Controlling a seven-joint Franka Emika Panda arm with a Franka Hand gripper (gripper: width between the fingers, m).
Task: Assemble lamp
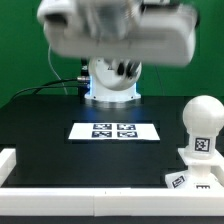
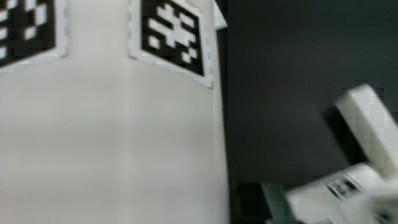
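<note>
The gripper is nearly closed, most likely holding something, though its fingers never show clearly. Close before the wrist camera stands a tagged white lamp part, probably the shade. The bulb sits on the base at the exterior view's right, nearer the camera than the marker board.

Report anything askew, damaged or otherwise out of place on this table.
Nothing stands out. The bulb stands upright at the exterior view's right, and the marker board lies flat and square on the black table. The blur is only the arm's.
</note>
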